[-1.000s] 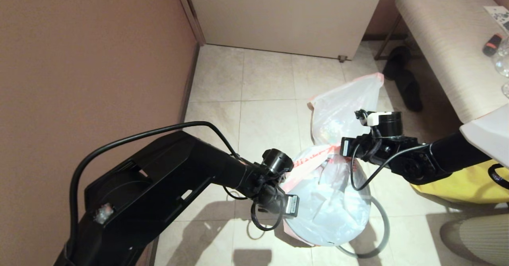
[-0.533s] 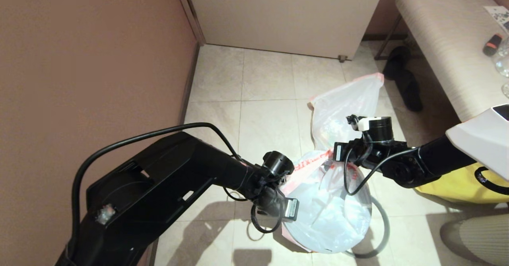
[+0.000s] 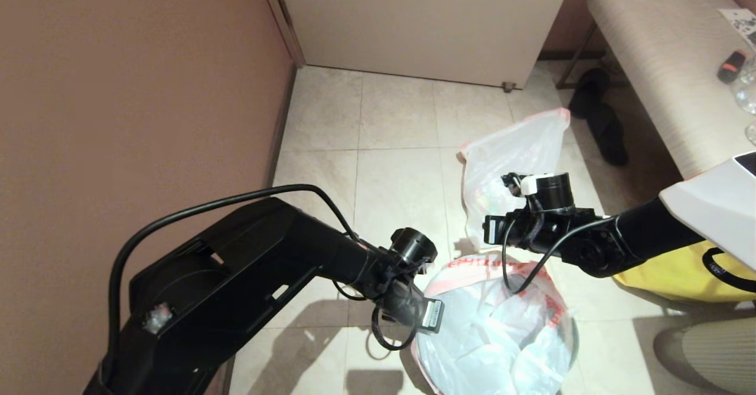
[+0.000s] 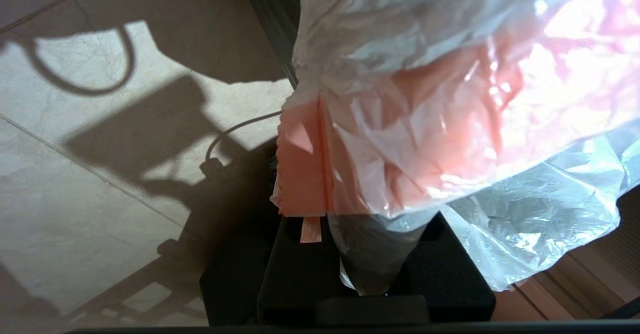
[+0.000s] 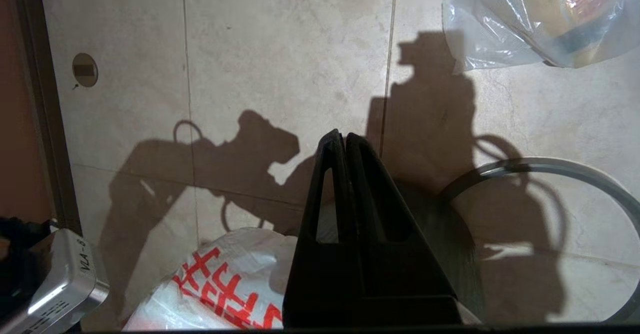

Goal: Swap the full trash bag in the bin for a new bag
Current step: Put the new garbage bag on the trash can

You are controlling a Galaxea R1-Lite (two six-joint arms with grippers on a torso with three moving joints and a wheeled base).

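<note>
New bag sits at near centre of the floor, mouth wide and puffed, red characters along its far rim; it hides the top of the bin, whose dark side shows below the plastic. Left gripper is at the bag's left edge, near side: in the left wrist view its jaws are closed on a bunched fold of the pink-red rim, with film spilling over them. Right gripper hangs above the floor just beyond the bag's far rim, jaws pressed fully together with nothing between them; the printed edge of the bag lies below and apart from the tips. Grey hoop lies flat on the tiles, beside the bag on its right. Full bag stands on the floor beyond the right gripper, apart from the new bag, top edge pointing up and right; coloured rubbish shows through it in the right wrist view. Yellow bag lies at right under the right arm. Bench at far right.
</note>
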